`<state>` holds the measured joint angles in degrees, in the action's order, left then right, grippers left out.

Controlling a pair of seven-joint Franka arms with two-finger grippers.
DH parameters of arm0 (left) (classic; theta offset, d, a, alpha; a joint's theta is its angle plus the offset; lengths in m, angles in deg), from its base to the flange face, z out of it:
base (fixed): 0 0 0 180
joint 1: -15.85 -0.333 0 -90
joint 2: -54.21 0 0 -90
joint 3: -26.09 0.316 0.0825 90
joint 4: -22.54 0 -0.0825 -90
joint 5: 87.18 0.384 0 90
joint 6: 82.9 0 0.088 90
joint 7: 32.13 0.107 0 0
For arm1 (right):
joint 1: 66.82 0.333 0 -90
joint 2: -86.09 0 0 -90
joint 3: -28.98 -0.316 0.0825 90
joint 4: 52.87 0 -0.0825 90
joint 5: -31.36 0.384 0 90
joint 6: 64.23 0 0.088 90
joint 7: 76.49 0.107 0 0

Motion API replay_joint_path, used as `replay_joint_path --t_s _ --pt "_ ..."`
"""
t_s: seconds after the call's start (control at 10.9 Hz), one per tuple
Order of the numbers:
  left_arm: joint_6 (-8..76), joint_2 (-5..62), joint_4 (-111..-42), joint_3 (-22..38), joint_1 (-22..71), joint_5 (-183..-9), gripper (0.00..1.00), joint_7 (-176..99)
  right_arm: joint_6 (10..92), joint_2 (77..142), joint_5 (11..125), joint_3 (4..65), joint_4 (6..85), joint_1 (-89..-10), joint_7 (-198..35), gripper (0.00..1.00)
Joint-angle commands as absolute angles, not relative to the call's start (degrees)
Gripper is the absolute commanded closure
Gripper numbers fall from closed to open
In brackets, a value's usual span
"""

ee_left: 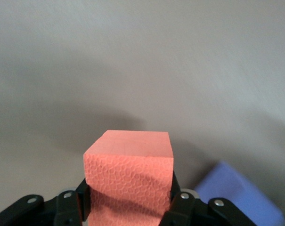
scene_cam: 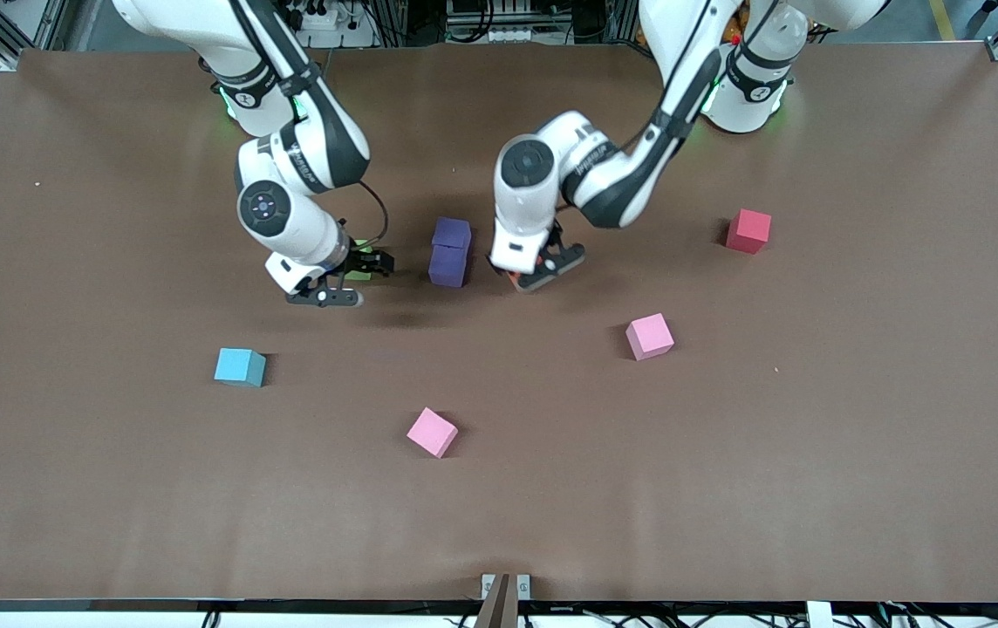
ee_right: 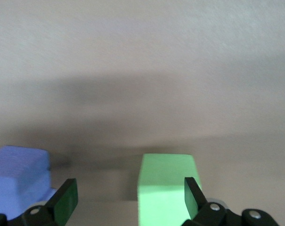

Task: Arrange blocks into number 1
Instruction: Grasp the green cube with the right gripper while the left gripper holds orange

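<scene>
Front view is showing two purple blocks [scene_cam: 450,252] sitting touching end to end in the middle of the brown bench [scene_cam: 857,419], one just nearer the camera than the other, forming a short line. The left gripper [scene_cam: 530,277] is moving above the bench just beside that purple pair, toward the left arm's end, and only a sliver of orange is showing under it there. In the left wrist view, its fingers [ee_left: 182,207] are pressing narrow on the two sides of the orange block [ee_left: 129,181], which is held upright between them, with a corner of a purple block [ee_left: 239,195] showing close by. The right gripper [scene_cam: 344,281] is moving above the bench beside the purple pair, toward the right arm's end. In the right wrist view, its fingers [ee_right: 193,194] are standing wide apart, with the green block [ee_right: 166,186] resting on the bench below them, closer to one finger than the other; the purple pair [ee_right: 20,176] is showing alongside.

Four blocks are lying loose and well apart: a red block [scene_cam: 748,231] toward the left arm's end, a pink block [scene_cam: 649,337] nearer the camera than it, a second pink block [scene_cam: 432,433] nearer still, and a cyan block [scene_cam: 240,367] toward the right arm's end.
</scene>
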<state>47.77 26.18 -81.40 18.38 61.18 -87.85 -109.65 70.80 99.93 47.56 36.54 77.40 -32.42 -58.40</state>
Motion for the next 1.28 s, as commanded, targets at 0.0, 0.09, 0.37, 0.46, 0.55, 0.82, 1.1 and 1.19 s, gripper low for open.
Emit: replay_joint_path --t_s 0.0,0.09,0.37,0.46,0.55,0.82,1.1,1.19 --pt "43.6 27.93 -80.04 13.37 61.73 -86.66 1.0 -108.69 70.86 97.61 47.53 35.57 80.45 -33.94 -60.66 0.0" --pt "42.45 26.8 -78.55 11.69 62.77 -86.66 1.0 -108.69 70.95 97.43 47.53 35.57 81.07 -34.21 -61.19 0.0" --pt "42.35 23.55 -75.38 11.41 67.86 -86.65 1.0 -103.8 71.03 97.17 47.53 35.66 81.78 -34.47 -61.46 0.0" --pt "42.35 22.14 -75.19 11.58 69.88 -86.57 1.0 -100.81 71.12 97.51 47.53 35.66 81.86 -34.47 -61.37 0.0" --pt "42.35 20.82 -74.58 11.59 70.95 -85.26 1.0 -98.78 71.21 98.04 47.53 35.66 81.86 -34.47 -61.46 0.0" --pt "42.35 18.62 -74.31 11.41 72.79 -80.95 1.0 -98.06 70.86 98.57 47.53 35.57 82.91 -34.65 -61.37 0.0" --pt "42.35 15.9 -71.69 11.76 72.72 -79.54 1.0 -93.33 71.12 99.8 47.88 35.48 83.09 -34.56 -61.29 0.0" --pt "42.35 14.58 -70.2 11.85 72.71 -79.62 1.0 -93.13 71.38 100.24 48.14 35.48 83.01 -34.47 -61.29 0.03"
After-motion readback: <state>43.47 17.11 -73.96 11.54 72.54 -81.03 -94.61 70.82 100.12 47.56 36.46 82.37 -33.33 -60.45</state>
